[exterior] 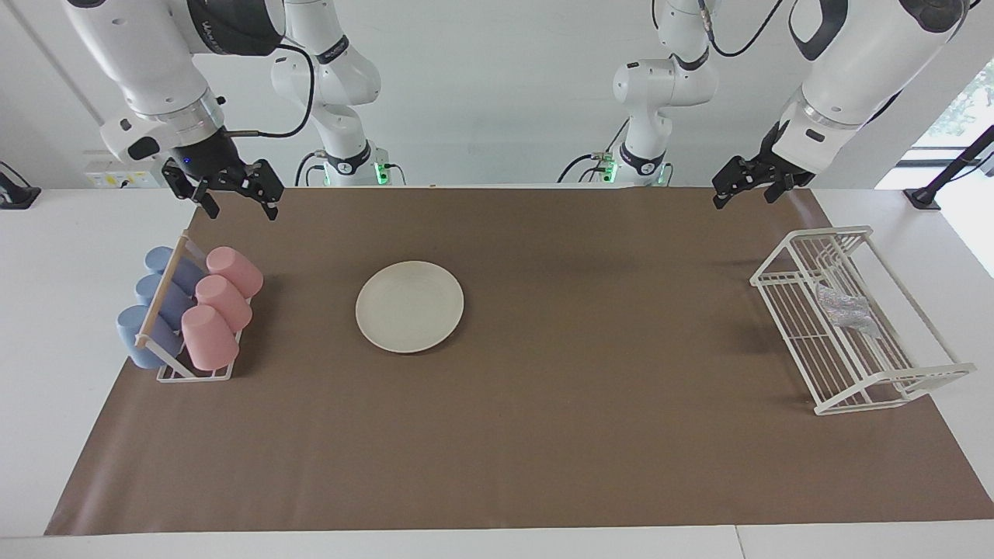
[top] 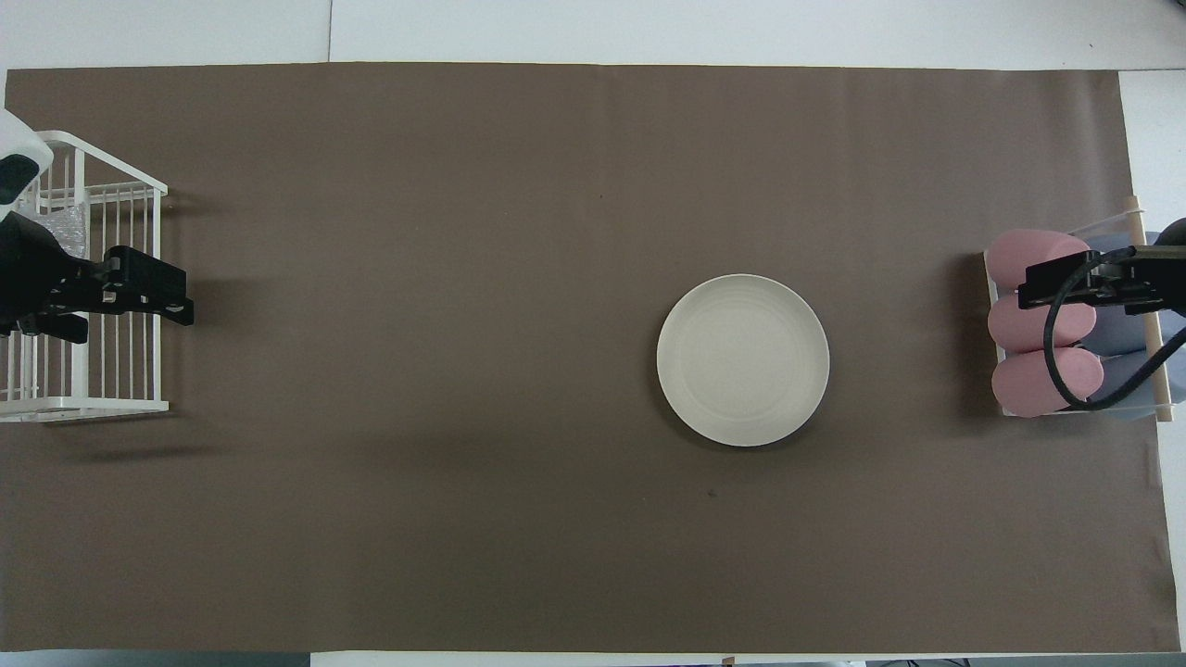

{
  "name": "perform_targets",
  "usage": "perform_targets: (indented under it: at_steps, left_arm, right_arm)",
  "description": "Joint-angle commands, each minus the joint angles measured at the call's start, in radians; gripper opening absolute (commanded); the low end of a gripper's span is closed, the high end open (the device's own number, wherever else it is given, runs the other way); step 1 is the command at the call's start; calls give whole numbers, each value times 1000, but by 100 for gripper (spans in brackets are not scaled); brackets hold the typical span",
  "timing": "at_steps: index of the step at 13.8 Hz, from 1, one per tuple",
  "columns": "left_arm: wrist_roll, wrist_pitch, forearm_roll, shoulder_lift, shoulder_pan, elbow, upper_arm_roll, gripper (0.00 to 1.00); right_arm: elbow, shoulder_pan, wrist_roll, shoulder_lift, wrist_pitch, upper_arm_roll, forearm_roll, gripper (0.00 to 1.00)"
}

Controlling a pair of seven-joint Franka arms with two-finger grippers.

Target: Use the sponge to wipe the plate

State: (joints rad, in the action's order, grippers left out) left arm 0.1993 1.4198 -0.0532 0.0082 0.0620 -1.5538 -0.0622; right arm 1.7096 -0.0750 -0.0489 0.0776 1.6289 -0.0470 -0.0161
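The cream-white plate (exterior: 409, 307) (top: 743, 359) lies flat on the brown mat, bare, toward the right arm's end. The silvery mesh sponge (exterior: 846, 310) (top: 69, 232) lies in a white wire rack (exterior: 893, 388) (top: 111, 404) at the left arm's end. My left gripper (exterior: 744, 194) (top: 181, 296) hangs open and empty in the air over the rack's plate-side edge, apart from the sponge. My right gripper (exterior: 239, 203) (top: 1027, 289) hangs open and empty high over the cup rack.
A cup rack (exterior: 194, 374) (top: 1147, 306) at the right arm's end holds three pink cups (exterior: 223, 301) and three blue cups (exterior: 155, 299) lying on their sides. The brown mat (exterior: 543, 435) covers most of the white table.
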Motion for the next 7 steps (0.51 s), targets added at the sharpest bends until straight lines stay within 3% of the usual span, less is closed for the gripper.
perform_targets:
  at_steps: [1, 7]
  left_arm:
    - [-12, -22, 32, 1, 21, 6, 18, 100]
    - [-12, 4, 27, -4, 10, 4, 15, 100]
  right_arm:
    - [18, 1, -29, 13, 16, -1, -13, 100]
    - [18, 1, -29, 13, 16, -1, -13, 100]
